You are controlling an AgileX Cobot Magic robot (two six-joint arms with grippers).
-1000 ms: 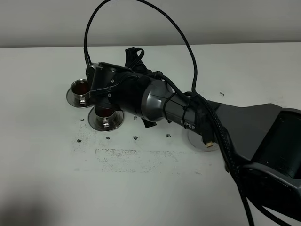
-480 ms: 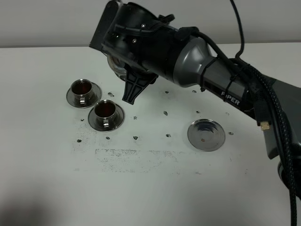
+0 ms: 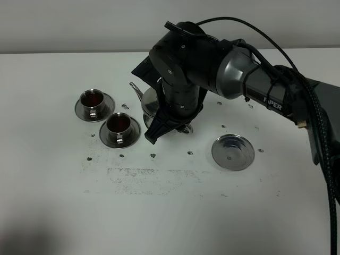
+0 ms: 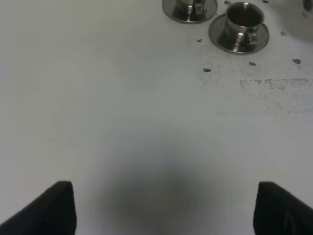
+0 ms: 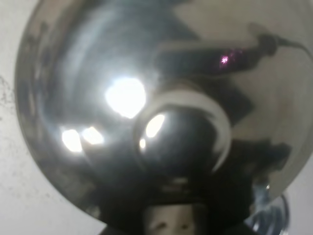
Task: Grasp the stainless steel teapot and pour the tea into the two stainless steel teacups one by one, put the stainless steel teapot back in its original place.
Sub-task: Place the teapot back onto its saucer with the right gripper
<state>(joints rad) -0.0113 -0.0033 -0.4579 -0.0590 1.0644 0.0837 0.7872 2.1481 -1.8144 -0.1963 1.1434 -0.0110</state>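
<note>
The stainless steel teapot (image 3: 149, 101) is held upright and low over the table just right of the cups, its thin spout pointing toward them. My right gripper (image 3: 172, 123) is shut on it at the handle side, and the wrist hides most of the grip. In the right wrist view the teapot's lid and knob (image 5: 181, 132) fill the picture. The two stainless steel teacups stand on saucers, one at the far left (image 3: 94, 102) and one nearer (image 3: 119, 127), both holding dark tea. They also show in the left wrist view (image 4: 242, 24). My left gripper (image 4: 166, 200) is open and empty above bare table.
An empty round steel saucer (image 3: 232, 152) lies on the table right of the teapot. Small dark specks and a scuffed patch (image 3: 154, 178) mark the white table in front of the cups. The right arm's cables arch over the back right.
The right arm lifted the teapot away from over the cups, swung it up and to the right, then brought it down upright. The cups stayed in place.
</note>
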